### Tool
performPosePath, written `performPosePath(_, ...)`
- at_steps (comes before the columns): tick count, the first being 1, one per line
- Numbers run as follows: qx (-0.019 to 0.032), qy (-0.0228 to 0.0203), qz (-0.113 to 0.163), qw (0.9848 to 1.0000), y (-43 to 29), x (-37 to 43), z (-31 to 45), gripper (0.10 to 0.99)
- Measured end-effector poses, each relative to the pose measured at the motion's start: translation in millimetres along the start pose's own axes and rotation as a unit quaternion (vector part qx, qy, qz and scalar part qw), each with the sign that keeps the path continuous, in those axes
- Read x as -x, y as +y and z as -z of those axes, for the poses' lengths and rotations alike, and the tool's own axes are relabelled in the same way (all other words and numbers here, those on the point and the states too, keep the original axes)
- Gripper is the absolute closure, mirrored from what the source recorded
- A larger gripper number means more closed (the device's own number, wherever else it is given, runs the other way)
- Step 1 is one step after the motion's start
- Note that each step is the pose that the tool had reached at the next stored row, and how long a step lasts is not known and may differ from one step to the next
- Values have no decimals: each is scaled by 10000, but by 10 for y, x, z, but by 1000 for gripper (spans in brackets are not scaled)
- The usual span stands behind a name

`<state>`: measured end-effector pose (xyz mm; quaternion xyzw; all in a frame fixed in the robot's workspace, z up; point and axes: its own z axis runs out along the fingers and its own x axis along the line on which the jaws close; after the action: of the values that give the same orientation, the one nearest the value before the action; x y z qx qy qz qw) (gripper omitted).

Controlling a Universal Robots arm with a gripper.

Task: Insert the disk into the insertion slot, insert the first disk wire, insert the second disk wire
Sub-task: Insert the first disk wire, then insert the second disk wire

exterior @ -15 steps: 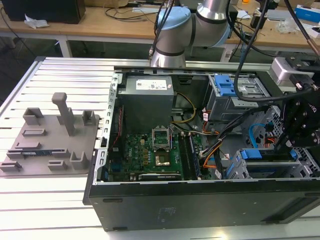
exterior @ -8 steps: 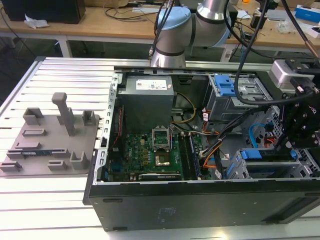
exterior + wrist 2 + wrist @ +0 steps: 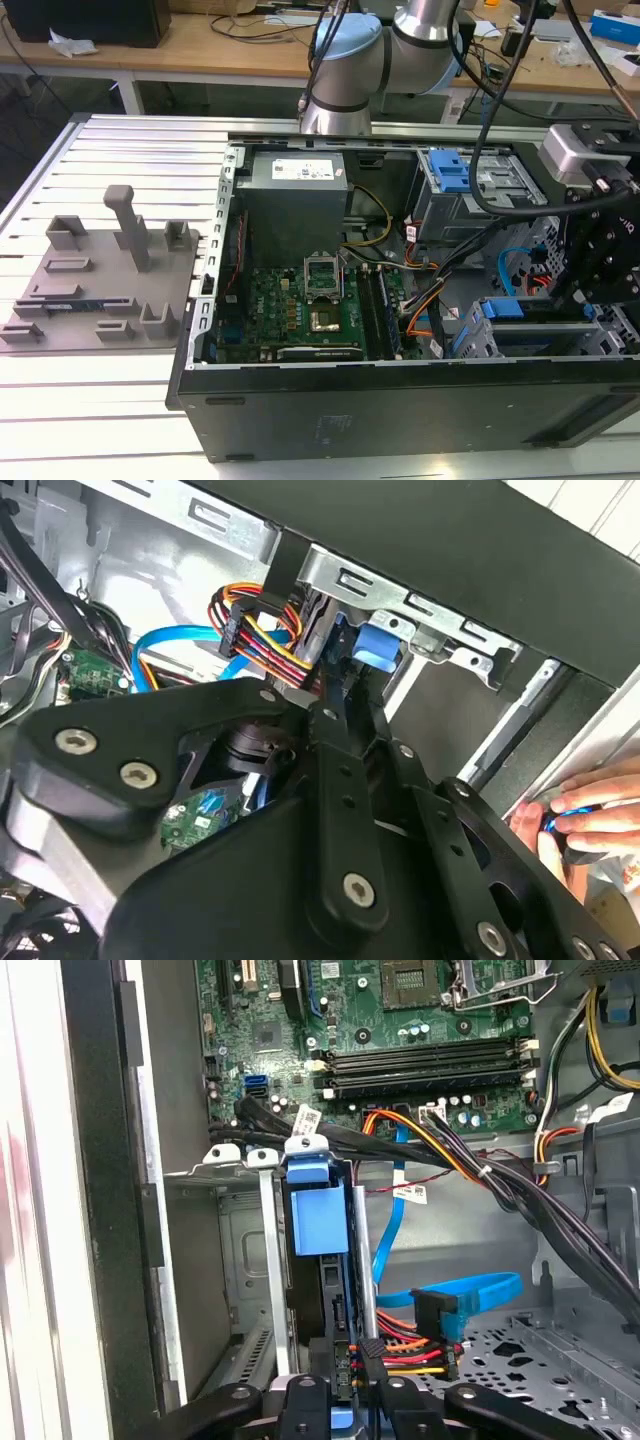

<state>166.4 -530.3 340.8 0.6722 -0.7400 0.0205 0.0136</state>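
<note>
The disk (image 3: 320, 1215) sits in the insertion slot (image 3: 245, 1260), with the blue tab of its carrier standing up from the grey cage. In the exterior view the disk (image 3: 500, 308) shows in the slot (image 3: 478, 342) at the case's front right corner. My gripper (image 3: 350, 1388) is at the disk's rear edge, opening beside the black connector of a multi-coloured wire (image 3: 400, 1352). In the second wrist view my gripper (image 3: 325, 695) points at the blue tab (image 3: 375, 645), and the same wire (image 3: 262, 630) runs in beside its tip. A blue flat wire (image 3: 470, 1292) with a black plug lies loose nearby.
The open computer case (image 3: 400, 400) holds a motherboard (image 3: 300, 310), a grey power-supply box (image 3: 295, 195) and a second cage with a blue latch (image 3: 450, 175). Black cable bundles (image 3: 520, 1195) cross above the slot. A person's hand (image 3: 585, 815) rests outside the case. A grey fixture plate (image 3: 95, 280) lies at the exterior view's left.
</note>
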Motion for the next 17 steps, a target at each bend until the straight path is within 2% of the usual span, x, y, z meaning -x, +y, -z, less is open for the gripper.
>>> performPosePath(2, 0, -1, 0, 10000, -1, -2, 90, 843)
performPosePath(3, 0, 0, 0, 10000, -1, -4, 162, 843)
performPosePath(4, 0, 0, 0, 10000, -2, -2, 268, 843)
performPosePath(6, 0, 1, 0, 10000, -3, 1, 355, 843)
performPosePath(17, -2, 14, 0, 10000, -3, 1, 365, 843)
